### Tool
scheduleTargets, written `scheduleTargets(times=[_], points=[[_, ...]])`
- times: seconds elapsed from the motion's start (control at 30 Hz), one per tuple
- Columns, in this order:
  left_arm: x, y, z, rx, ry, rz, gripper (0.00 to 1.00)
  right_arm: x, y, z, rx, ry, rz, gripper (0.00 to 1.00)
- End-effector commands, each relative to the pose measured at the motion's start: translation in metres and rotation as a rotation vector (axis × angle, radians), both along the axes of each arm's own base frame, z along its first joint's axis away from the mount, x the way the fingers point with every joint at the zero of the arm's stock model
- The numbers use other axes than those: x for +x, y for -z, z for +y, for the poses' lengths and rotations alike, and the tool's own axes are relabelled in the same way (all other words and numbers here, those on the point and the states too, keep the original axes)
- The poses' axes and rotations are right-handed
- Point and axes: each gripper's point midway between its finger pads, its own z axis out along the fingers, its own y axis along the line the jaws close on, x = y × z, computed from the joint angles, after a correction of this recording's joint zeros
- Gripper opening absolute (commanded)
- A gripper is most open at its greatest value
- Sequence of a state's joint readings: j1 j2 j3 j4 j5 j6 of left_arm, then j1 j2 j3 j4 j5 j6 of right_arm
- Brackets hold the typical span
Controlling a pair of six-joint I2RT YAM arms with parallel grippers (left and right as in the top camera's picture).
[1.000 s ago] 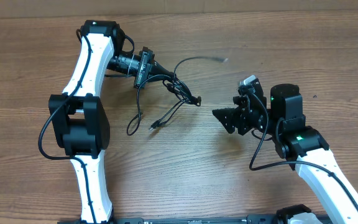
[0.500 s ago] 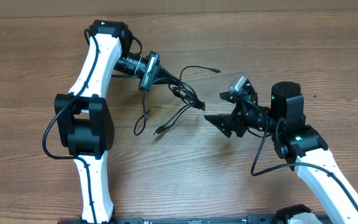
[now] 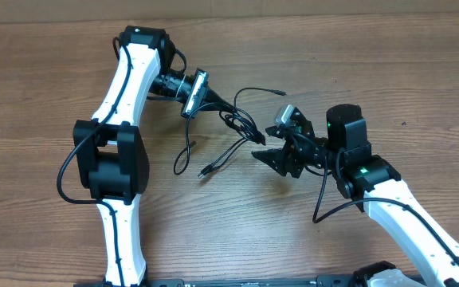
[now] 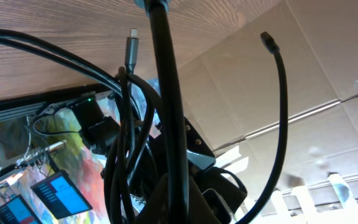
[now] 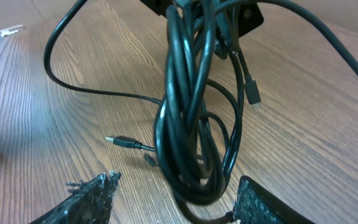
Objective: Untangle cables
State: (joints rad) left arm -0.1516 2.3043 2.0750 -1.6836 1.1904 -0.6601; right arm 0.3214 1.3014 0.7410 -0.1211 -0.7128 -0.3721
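Your left gripper clamps the thin black tangled cables; your right gripper stands apart astride them (low down). Pinch one strand only, then draw gently away.

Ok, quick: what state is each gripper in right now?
Left gripper: shut on the cables.
Right gripper: open, jaws either side of the cables, not gripping.

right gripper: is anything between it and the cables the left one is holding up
Nothing visible does. The cables hang from the shut left gripper, and their lowest loop sits right between the open fingers of the right gripper.
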Motion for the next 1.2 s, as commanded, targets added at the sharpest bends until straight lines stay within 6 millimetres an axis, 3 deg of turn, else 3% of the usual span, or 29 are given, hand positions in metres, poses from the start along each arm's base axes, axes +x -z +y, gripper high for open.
scheduleTargets(times=[0.0,0.13,0.3,0.4,0.53,0.67,0.7,0.77,0.97,1.07,1.17], points=[[-0.002,0.000,-0.004,0.019,0.008,0.020,0.04,0.005,-0.008,0.003,0.006,-0.001,-0.033,0.61],[-0.004,0.001,-0.006,0.024,0.016,0.020,0.04,0.007,-0.010,0.003,0.009,-0.001,-0.043,0.61],[-0.007,0.003,-0.009,0.036,0.031,0.017,0.04,0.010,-0.007,0.001,-0.005,0.020,-0.045,0.45],[-0.008,0.005,-0.010,0.045,0.037,0.015,0.04,0.011,-0.002,0.001,-0.010,0.020,-0.031,0.20],[-0.008,0.006,-0.009,0.054,0.041,0.013,0.04,0.012,0.001,0.001,-0.012,0.022,-0.019,0.04],[-0.010,0.015,-0.003,0.109,0.057,0.003,0.06,0.011,0.002,0.001,-0.010,0.026,-0.008,0.04],[-0.009,0.020,0.002,0.143,0.063,-0.006,0.13,0.011,0.003,0.000,-0.013,0.026,-0.002,0.04],[-0.004,0.035,0.017,0.230,0.075,-0.053,0.09,0.009,0.011,-0.003,-0.037,0.043,0.030,0.04],[0.021,0.070,0.065,0.430,0.141,-0.273,0.26,0.010,0.034,-0.022,-0.125,0.162,0.134,0.04],[0.029,0.078,0.085,0.474,0.183,-0.364,0.25,0.011,0.036,-0.027,-0.122,0.185,0.159,0.04],[0.038,0.079,0.093,0.451,0.227,-0.473,0.30,0.013,0.036,-0.029,-0.108,0.209,0.184,0.04]])
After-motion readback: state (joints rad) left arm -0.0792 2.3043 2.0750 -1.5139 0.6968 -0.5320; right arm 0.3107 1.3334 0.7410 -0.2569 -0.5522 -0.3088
